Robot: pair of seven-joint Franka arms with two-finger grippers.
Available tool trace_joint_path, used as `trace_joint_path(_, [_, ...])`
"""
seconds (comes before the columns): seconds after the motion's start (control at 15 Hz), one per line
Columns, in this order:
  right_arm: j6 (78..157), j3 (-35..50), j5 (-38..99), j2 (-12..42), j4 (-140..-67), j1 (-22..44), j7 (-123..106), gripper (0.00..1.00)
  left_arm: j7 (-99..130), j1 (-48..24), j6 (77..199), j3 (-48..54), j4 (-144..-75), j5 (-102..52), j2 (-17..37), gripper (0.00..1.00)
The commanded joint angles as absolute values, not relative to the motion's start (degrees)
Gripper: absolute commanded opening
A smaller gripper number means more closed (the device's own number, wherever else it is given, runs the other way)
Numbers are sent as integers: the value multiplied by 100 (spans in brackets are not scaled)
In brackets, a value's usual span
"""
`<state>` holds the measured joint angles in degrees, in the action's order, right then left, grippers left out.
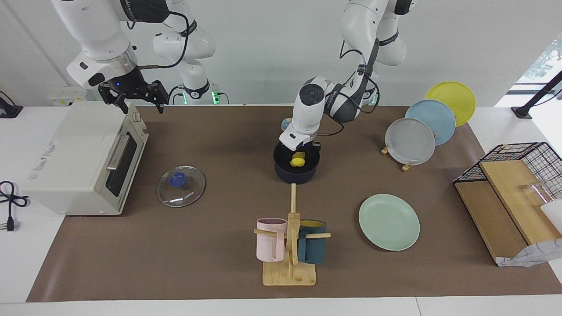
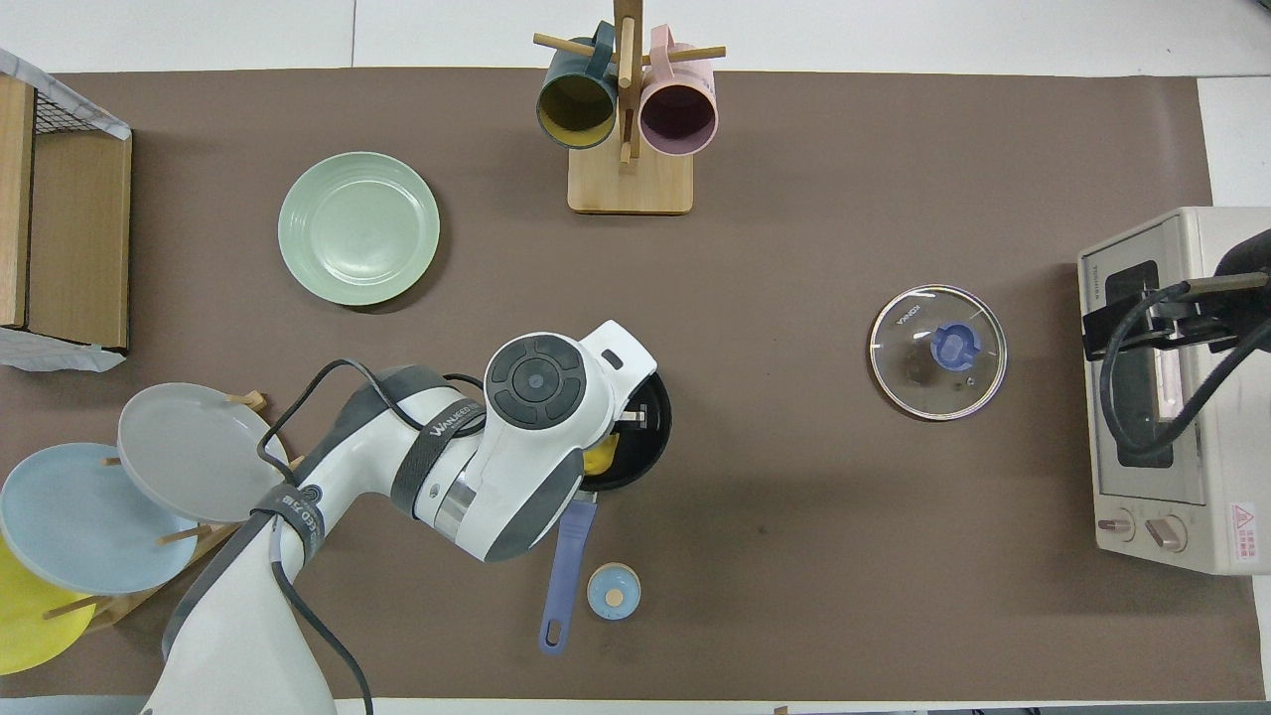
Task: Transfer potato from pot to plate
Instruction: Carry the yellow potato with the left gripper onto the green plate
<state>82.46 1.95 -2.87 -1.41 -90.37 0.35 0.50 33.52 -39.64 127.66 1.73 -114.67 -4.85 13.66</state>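
Note:
The yellow potato (image 1: 297, 161) sits inside the dark blue pot (image 1: 295, 174) in the middle of the table, with my left gripper (image 1: 298, 156) reaching down into the pot and shut on it. From overhead my left wrist covers most of the pot (image 2: 652, 449), and only a sliver of the potato (image 2: 600, 458) shows. The mint-green plate (image 1: 388, 222) lies farther from the robots than the pot, toward the left arm's end. My right gripper (image 1: 131, 102) hangs open and holds nothing, above the toaster oven (image 1: 74, 162).
A glass lid (image 1: 181, 185) lies beside the oven. A wooden mug rack (image 1: 290, 263) with two mugs stands farther out than the pot. A dish rack holds grey (image 1: 409, 141), blue and yellow plates. A wire basket (image 1: 522, 162) with boards sits at the left arm's end. A small blue disc (image 2: 614, 591) lies by the pot handle (image 2: 566, 566).

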Motion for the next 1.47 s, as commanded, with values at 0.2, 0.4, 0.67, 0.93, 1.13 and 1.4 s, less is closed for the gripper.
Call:
trace_joint_path(0.2, [8297,228,-203,-44,-8895,-35,132,100,3692,-3711,11358,70,-10452,-615,1055,0])
trace_joint_path(0.4, [8402,229,-79,-44,-8886,-35,132,100,3482,-3245,10576,79,-9478,-650,1168,0])
trace_joint_path(0.67, [8499,211,-79,-44,-8886,-53,132,100,2517,-2332,10046,70,-8448,-651,1634,0])
trace_joint_path(0.93, [8551,193,-79,-44,-8886,-70,141,100,1137,-1584,10440,70,-8148,-475,2169,0])
trace_joint_path(1.13, [8543,193,-97,-53,-8895,-62,132,100,134,-1152,11212,70,-8060,-282,2766,0])
trace_joint_path(1.4, [8552,193,-88,-53,-8895,-62,141,100,-35,-923,11672,70,-7857,8,3445,0])
